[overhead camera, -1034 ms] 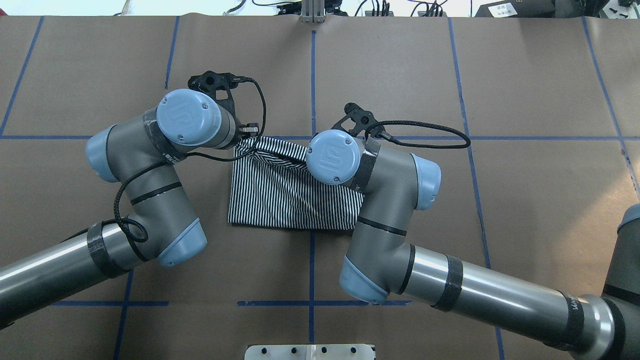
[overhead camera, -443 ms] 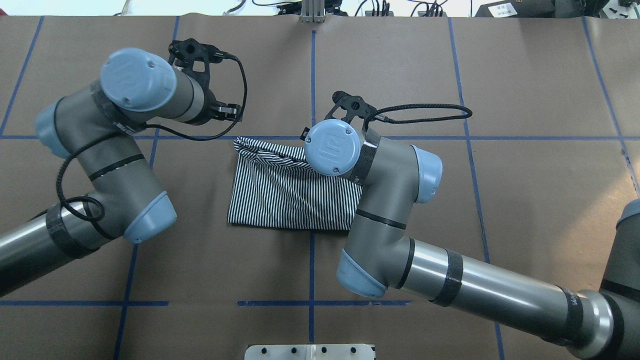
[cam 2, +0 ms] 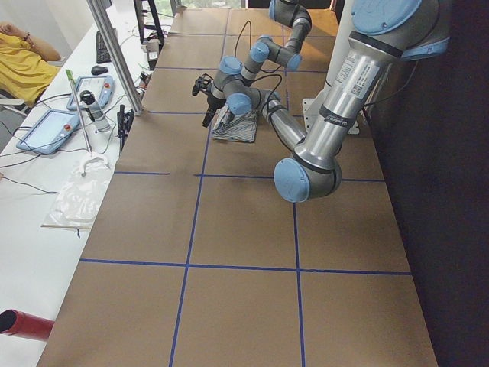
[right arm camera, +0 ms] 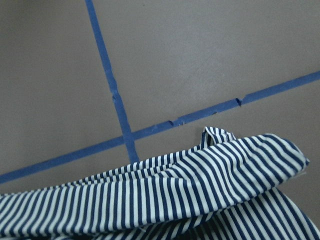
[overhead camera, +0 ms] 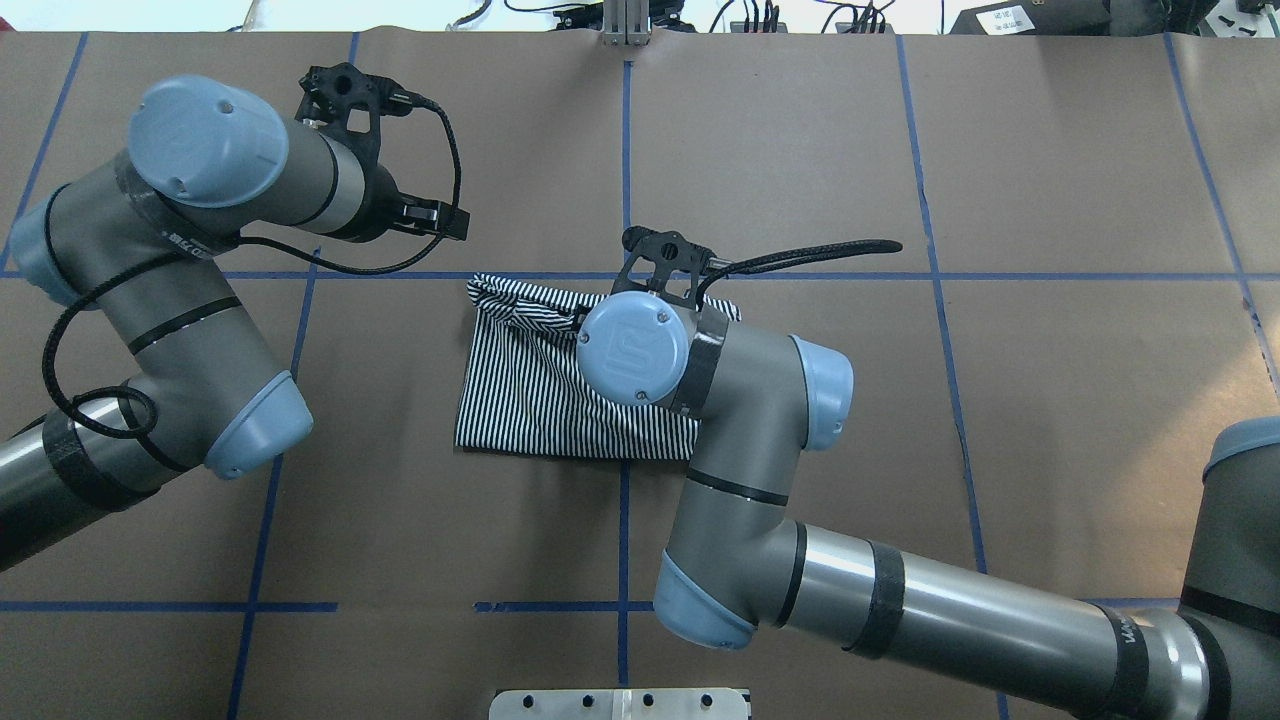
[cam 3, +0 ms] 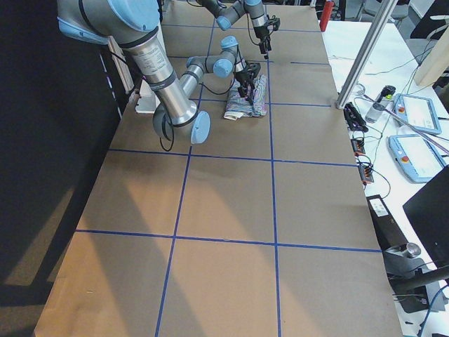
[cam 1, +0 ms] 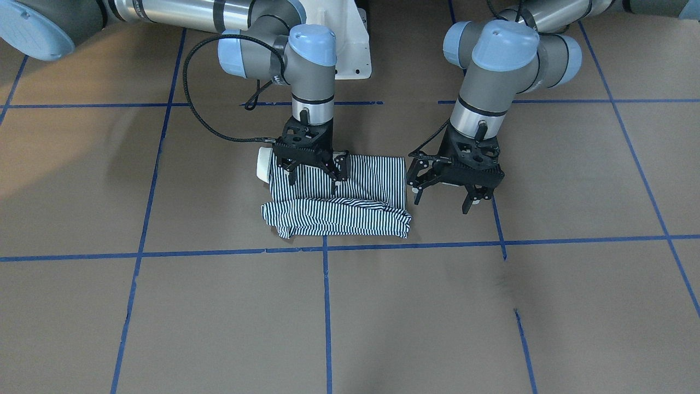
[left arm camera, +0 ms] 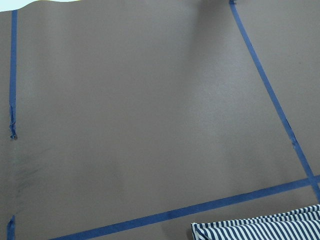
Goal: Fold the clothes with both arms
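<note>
**Position.** The shirt (cam 1: 350, 216) lies on the table (cam 1: 164, 306) between the grippers, folded to a compact rectangle. One edge is rumpled, and the collar (cam 1: 263, 164) protrudes at one side.

**Grippers.** The right gripper (cam 1: 313, 185) stands over the cloth with fingers spread and nothing seen pinched. The left gripper (cam 1: 441, 203) hangs just beside the shirt, spread and empty.

**Judgement.** Folding appears nearly complete. Smoothing the loose edge and clearing both arms seem outstanding.
</note>
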